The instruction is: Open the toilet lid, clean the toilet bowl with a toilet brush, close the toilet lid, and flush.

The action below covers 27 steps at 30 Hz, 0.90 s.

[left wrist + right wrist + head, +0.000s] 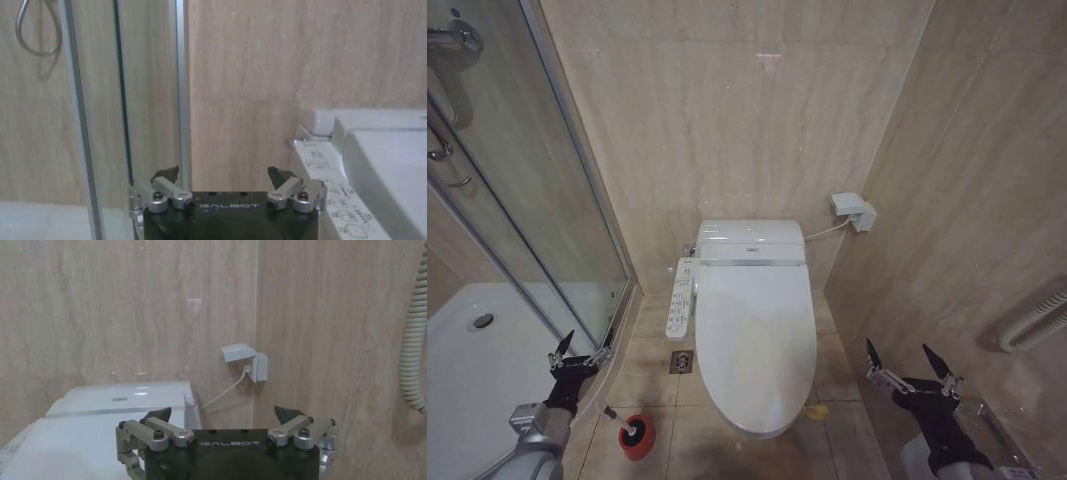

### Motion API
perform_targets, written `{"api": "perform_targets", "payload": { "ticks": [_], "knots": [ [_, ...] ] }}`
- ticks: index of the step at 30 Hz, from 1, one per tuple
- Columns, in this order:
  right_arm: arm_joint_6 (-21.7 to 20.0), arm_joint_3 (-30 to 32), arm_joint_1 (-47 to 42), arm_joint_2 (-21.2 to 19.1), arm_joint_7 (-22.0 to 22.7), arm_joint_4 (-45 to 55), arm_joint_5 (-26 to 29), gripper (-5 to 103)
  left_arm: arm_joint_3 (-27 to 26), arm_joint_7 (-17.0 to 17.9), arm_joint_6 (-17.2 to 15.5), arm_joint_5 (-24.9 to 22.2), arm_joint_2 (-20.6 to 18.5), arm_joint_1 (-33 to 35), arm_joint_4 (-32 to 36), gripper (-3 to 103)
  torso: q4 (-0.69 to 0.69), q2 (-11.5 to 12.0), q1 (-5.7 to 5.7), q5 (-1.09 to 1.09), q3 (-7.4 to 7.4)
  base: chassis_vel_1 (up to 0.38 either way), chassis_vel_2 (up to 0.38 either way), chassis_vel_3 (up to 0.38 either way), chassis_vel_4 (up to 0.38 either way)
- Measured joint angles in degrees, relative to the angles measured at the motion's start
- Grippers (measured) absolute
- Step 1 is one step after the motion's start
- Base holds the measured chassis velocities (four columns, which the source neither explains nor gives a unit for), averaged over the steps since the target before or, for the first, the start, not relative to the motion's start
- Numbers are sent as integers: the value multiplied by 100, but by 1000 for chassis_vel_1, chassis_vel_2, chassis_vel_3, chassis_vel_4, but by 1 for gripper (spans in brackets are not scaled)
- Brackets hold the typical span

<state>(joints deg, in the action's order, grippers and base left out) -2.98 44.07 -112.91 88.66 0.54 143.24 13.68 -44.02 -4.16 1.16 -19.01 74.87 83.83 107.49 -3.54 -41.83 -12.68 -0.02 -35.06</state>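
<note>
The glass shower enclosure (517, 200) fills the robot's left side, its metal frame running down to the tiled floor (652, 355). Between it and the beige tiled wall on the right stands the white electronic toilet, its tank unit (751, 241) against the back wall. The toilet lid (755, 345) lies shut and flat over the bowl, and the long white button panel (682, 297) runs along its left edge. A white power socket (854, 211) sits on the right wall, its cord leading to the tank. The right gripper (912, 363) hovers low beside the toilet's right side, jaws spread wide and empty. The left gripper (582, 346) hangs by the shower frame, jaws likewise apart, holding nothing. Just in front of it, on the floor, the toilet brush (624, 425) rests tilted in its red holder cup (638, 438). A small square floor drain (681, 362) lies beside the toilet's left side.
</note>
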Motion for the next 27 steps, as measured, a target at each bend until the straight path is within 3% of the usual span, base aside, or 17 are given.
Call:
{"api": "perform_targets", "payload": {
  "ticks": [6, 14, 15, 22, 23, 27],
  "knots": [
    [0, 0, 0, 0, 0, 0, 0, 100, 55, -154, 186, -213, -146, -286, -532, 91, 0, 0, 0, 0, 0, 0, 0, 0, 0],
    [0, 0, 0, 0, 0, 0, 0, 100, 50, -206, 208, -395, -381, -541, -751, 92, 0, 0, 0, 1, 0, 0, 0, 0, 0],
    [0, 0, 0, 0, 0, 0, 0, 100, 54, -212, 218, -409, -408, -570, -783, 65, 0, 0, 0, 1, 0, 0, 0, 0, 0],
    [0, 0, 0, 0, 0, 0, 0, 100, 187, -372, 351, -480, -540, -743, -1024, 65, 0, 0, 0, 2, 0, 0, 0, 0, 0],
    [0, 0, 0, 0, 0, 0, 0, 100, 238, -421, 376, -484, -550, -776, -1080, 38, 1, 0, 0, 1, 0, 0, 0, 0, 0],
    [0, 0, 0, 0, 0, 0, 0, 100, 398, -585, 487, -494, -553, -891, -1284, 38, 0, 0, 0, 1, 0, 0, 0, 0, 0]
  ]
}}
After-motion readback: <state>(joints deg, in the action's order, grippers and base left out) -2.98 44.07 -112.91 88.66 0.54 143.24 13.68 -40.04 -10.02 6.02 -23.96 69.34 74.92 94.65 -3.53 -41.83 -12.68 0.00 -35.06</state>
